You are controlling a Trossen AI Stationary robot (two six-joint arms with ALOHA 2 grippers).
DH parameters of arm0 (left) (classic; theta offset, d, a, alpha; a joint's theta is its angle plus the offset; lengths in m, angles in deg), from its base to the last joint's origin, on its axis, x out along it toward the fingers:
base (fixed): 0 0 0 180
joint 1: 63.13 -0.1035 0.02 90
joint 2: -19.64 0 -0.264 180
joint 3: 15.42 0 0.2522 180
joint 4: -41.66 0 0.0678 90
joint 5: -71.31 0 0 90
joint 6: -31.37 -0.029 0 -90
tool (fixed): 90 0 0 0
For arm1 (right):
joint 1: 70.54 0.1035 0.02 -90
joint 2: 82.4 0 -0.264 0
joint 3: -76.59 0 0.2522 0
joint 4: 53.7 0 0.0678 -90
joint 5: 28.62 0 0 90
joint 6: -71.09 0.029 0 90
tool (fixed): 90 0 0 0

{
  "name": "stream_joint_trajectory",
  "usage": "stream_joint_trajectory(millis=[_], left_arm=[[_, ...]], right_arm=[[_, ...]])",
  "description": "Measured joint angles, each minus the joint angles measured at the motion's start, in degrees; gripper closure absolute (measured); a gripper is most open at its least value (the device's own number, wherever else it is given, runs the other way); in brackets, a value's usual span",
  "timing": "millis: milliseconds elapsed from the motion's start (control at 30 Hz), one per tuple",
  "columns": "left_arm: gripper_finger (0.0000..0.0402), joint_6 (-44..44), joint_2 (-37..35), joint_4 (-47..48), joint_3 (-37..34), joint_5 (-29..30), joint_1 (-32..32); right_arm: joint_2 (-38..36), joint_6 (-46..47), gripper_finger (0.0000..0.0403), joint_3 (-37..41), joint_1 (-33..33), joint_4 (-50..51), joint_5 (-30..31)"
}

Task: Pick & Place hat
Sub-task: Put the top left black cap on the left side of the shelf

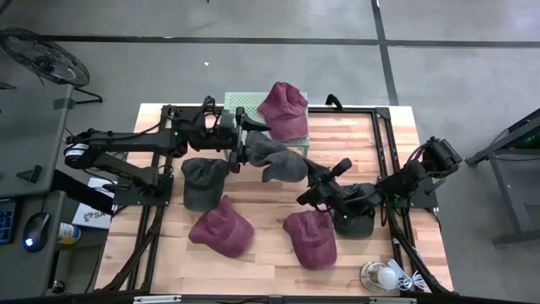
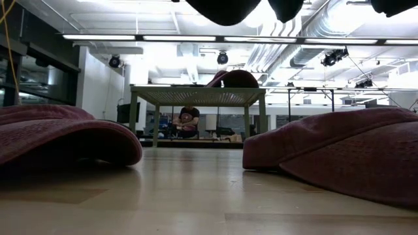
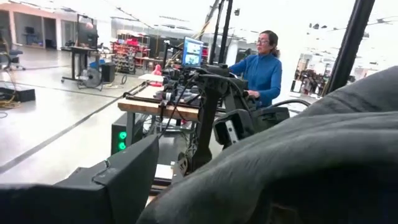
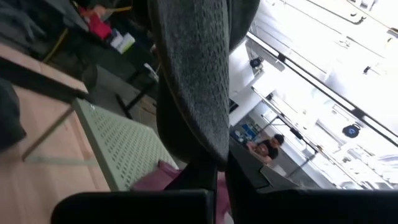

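A dark grey cap (image 1: 274,158) hangs in the air over the middle of the wooden worktop (image 1: 354,139), stretched between the two arms. The right hand (image 1: 305,176) is pressed together on the cap's edge, pinching it; the right wrist view shows the grey fabric (image 4: 196,74) rising from between its fingers. The left hand (image 1: 240,143) sits at the cap's other end with its fingers spread. A maroon cap (image 1: 284,110) rests on the green perforated stand (image 1: 239,100) at the far edge. Two more maroon caps (image 1: 221,226) (image 1: 310,239) and two other dark caps (image 1: 202,181) lie on the worktop. A person (image 3: 261,68) stands in the room beyond.
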Motion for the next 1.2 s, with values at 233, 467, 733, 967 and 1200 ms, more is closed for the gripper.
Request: stream_joint_trajectory(millis=[233, 467, 733, 967, 1200], left_arm=[[0.0085, 0.0, -2.8, 5.3, 1.2, 4.2, 0.1], [0.0085, -1.9, -5.0, 12.8, 3.6, 12.2, 2.6], [0.0085, -8.1, -5.7, 20.6, 8.7, 28.7, 10.1], [0.0085, -9.2, -6.0, 22.5, 9.0, 37.3, 15.8], [0.0085, -13.2, -7.0, 28.1, 9.0, 51.6, 22.0]], right_arm=[[0.0, -3.5, 0.0398, 0.0, 0.0, 0.0, 3.0], [0.0, -5.3, 0.0398, 0.0, 0.1, 0.2, 2.7], [-0.1, -6.8, 0.0398, -0.2, 0.1, 1.4, 2.5], [-0.1, -9.6, 0.0398, -3.0, 0.1, 2.0, 2.5], [-0.1, -9.8, 0.0398, -3.4, 0.0, 4.7, 2.7]])
